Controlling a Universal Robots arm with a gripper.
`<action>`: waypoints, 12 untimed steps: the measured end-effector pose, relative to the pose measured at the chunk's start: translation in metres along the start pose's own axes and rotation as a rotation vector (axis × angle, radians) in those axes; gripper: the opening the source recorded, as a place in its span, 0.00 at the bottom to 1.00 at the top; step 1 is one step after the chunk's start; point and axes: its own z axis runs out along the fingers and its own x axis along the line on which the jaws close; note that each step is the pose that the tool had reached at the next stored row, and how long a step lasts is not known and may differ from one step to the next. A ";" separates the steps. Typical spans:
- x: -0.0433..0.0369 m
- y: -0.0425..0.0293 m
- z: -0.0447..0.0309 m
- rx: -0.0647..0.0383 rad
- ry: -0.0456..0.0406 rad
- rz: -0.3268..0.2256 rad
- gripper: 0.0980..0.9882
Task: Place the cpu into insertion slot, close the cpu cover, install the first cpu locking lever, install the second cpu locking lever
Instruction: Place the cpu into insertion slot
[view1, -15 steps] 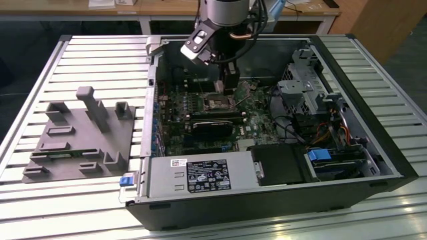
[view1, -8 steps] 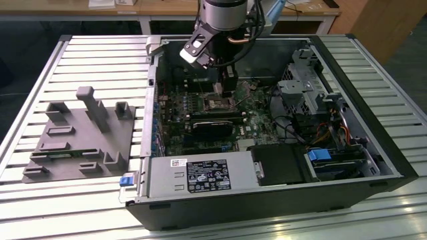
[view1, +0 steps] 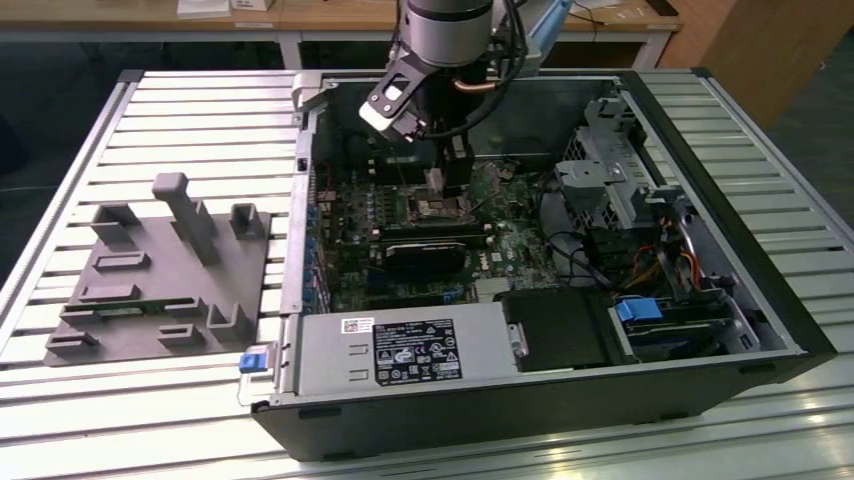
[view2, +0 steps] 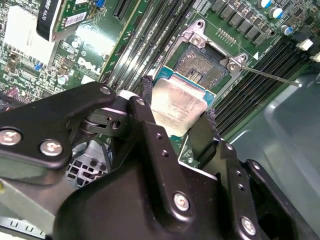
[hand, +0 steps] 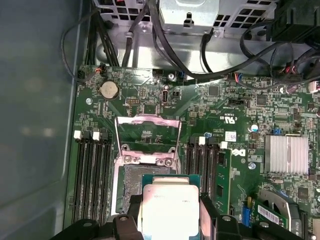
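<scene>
A slatted metal table (view1: 174, 110) carried an open computer case (view1: 534, 400), lying on its side around and beneath the claw (view1: 451, 170). A grey moulded tray (view1: 147, 290) sat on the table outside the case, well apart from the claw toward the exterior view's left. The arm (view1: 447, 25) came down almost vertically from above, its wrist inside the case's open side and the claw pointing down at the green circuit board (view1: 350, 220).

In both wrist views the claw (view2: 176, 107) (hand: 171, 210) was clamped on the chip (view2: 177, 107) (hand: 170, 205), one black finger (view2: 145, 97) pressed against each of two opposite edges and the dull silver top facing away from the board. Just beyond the fingertips the cover (hand: 147, 119) stood swung open, hinged at the socket's far edge from the claw. The socket (view2: 202, 65) (hand: 137, 185) lay directly under the claw, its contact field bare on the far half, the chip overlapping the near half. Whether the chip touched the socket could not be told. A thin metal rod (view2: 272, 77) stuck out from a socket corner, off to one side of the claw.
</scene>
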 end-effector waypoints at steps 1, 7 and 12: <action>0.0003 -0.0001 0.0005 0.000 -0.0001 0.000 0.49; 0.0048 -0.0008 0.0059 0.000 -0.0001 0.001 0.49; 0.0083 -0.0019 0.0127 0.000 -0.0002 0.002 0.49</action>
